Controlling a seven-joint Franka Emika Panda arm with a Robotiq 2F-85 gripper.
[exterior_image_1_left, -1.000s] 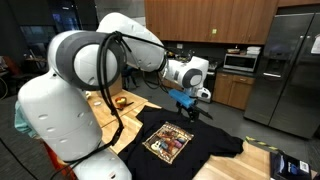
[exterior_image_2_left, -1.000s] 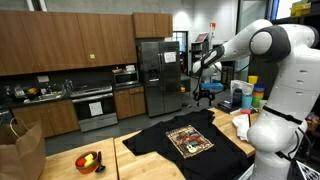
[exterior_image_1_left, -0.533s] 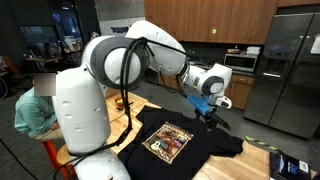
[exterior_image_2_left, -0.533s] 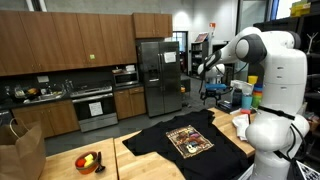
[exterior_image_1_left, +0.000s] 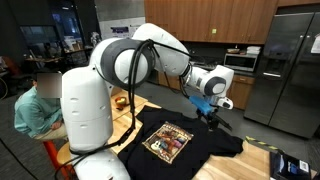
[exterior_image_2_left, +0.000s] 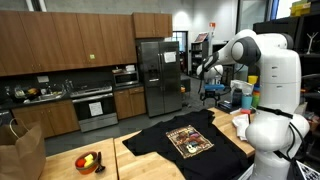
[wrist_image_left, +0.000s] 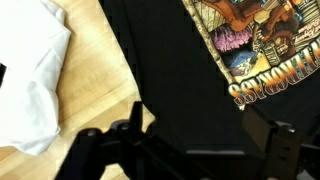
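Note:
A black T-shirt (exterior_image_1_left: 180, 143) (exterior_image_2_left: 188, 142) with a colourful printed picture lies spread flat on the wooden table (exterior_image_1_left: 140, 112) in both exterior views. My gripper (exterior_image_1_left: 209, 108) (exterior_image_2_left: 209, 93) hangs in the air above the shirt's far edge, open and holding nothing. In the wrist view the black T-shirt (wrist_image_left: 165, 60) fills most of the frame, with its print (wrist_image_left: 250, 35) at the upper right. The gripper (wrist_image_left: 200, 128) shows dark fingers (wrist_image_left: 136, 118) spread wide over the cloth, clear of it.
A white cloth (wrist_image_left: 30, 80) lies on the wood beside the shirt. A bowl of fruit (exterior_image_2_left: 88, 160) and a paper bag (exterior_image_2_left: 20, 150) stand at one table end. A seated person (exterior_image_1_left: 35, 105) is close by. A blue-black object (exterior_image_1_left: 291, 165) sits near a corner.
The arm has swung round and carried the open gripper sideways and slightly lower, over the shirt's far edge. The shirt has not moved.

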